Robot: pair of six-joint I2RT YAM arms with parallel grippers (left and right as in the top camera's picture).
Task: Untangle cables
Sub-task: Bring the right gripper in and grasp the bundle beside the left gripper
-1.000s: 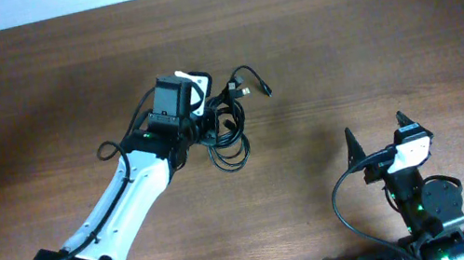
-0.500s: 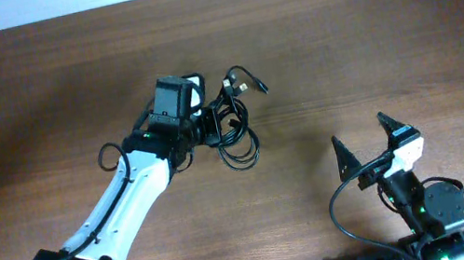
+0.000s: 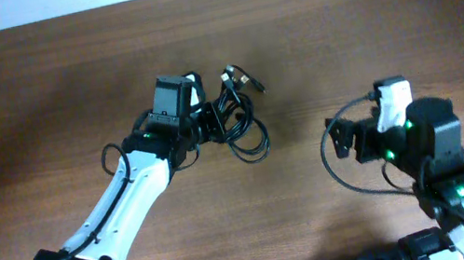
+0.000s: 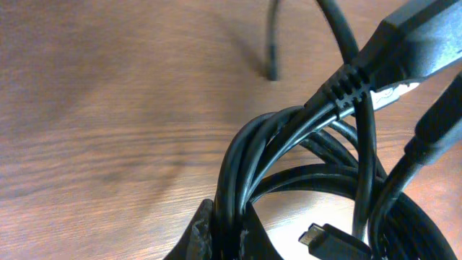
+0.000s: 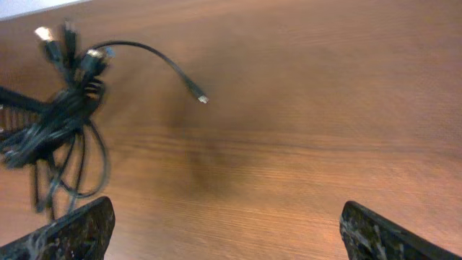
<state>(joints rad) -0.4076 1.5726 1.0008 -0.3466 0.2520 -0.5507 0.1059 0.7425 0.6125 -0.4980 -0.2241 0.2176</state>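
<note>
Cables (image 3: pixel 240 124) hang in one black bunch near the middle of the brown table (image 3: pixel 34 78), a bit to the far side. The loops droop down on the near side of the bunch. The plug ends (image 3: pixel 237 77) stick out on the far side. One thin strand (image 5: pixel 151 50) curves away to the right, and its small tip does not touch the other cords.

The left gripper (image 3: pixel 210 122) is at the left side of the bunch and is closed on the cables. In the left wrist view, thick loops press against a black finger (image 4: pixel 201 235) at the bottom edge. A fat plug with a ribbed neck (image 4: pixel 361 72) crosses over the loops at the top right, and a small flat plug (image 4: pixel 325 238) peeks out at the bottom.

The right gripper (image 3: pixel 342 138) is on the right, well apart from the bunch, and it points left toward it. Its two fingers are spread wide and hold nothing. In the right wrist view one finger shows in each bottom corner, with bare wood between them. The cables look blurry at the far left there.
</note>
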